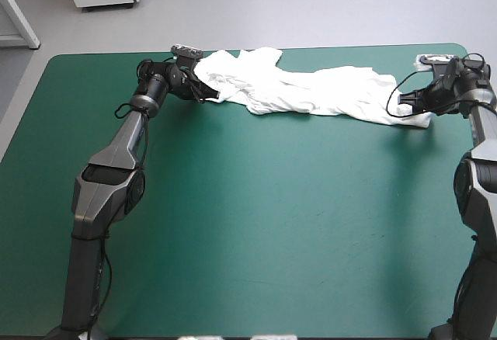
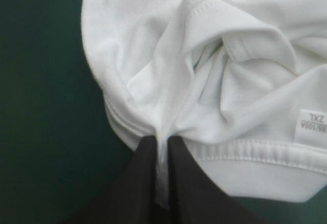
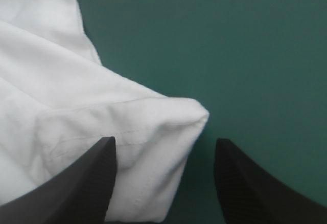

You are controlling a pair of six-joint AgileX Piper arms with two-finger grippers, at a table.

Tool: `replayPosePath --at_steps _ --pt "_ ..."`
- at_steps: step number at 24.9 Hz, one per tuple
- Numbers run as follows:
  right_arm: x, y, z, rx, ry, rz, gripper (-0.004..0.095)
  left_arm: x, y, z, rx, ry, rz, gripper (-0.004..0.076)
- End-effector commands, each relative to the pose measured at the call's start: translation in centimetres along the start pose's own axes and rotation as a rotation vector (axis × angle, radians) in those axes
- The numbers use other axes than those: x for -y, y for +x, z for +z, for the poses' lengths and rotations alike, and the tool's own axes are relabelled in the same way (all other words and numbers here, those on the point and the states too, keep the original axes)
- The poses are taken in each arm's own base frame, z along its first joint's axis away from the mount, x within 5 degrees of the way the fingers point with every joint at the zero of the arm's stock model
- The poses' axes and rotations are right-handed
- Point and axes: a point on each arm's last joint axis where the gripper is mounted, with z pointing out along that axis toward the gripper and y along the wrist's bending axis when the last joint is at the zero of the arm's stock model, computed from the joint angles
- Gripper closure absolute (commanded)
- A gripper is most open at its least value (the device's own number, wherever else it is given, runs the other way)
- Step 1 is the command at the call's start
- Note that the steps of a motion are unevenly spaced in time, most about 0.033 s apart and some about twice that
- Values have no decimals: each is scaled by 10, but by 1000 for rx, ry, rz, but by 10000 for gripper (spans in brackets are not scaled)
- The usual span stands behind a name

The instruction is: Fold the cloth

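Fingers: left gripper clamped on T-shirt, upper left; right gripper apart astride a corner. Grasping step; right should close next

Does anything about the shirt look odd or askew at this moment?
Yes. The T-shirt lies bunched and twisted in a long wrinkled band near the far edge of the table, not spread flat. The left gripper pinches one fold, while the right gripper is open, a corner of the shirt lying loose between its fingers.
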Motion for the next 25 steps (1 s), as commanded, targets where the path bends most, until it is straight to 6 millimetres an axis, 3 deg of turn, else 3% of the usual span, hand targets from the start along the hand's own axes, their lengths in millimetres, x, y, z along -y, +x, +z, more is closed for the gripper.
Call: replayPosePath --at_steps 1,6,14,19,20,21,25 --pt "14 -18 -40 138 20 20 366 2 -16 -31 37 7 -4 733" --pt "19 -17 -32 138 5 38 366 2 -16 -31 37 7 -4 733" --pt "7 -8 3 70 -104 53 381 2 -15 -31 21 8 0 733" --pt "-4 -5 12 39 -134 23 697 2 -14 -31 10 10 0 733" --pt "-6 -5 12 43 -151 16 859 2 -14 -31 8 10 0 733" --pt "-6 -6 12 45 -159 9 919 2 -14 -31 8 10 0 733" --pt "-10 -2 9 -1 -212 26 921 3 -14 -35 -8 15 -5 733"
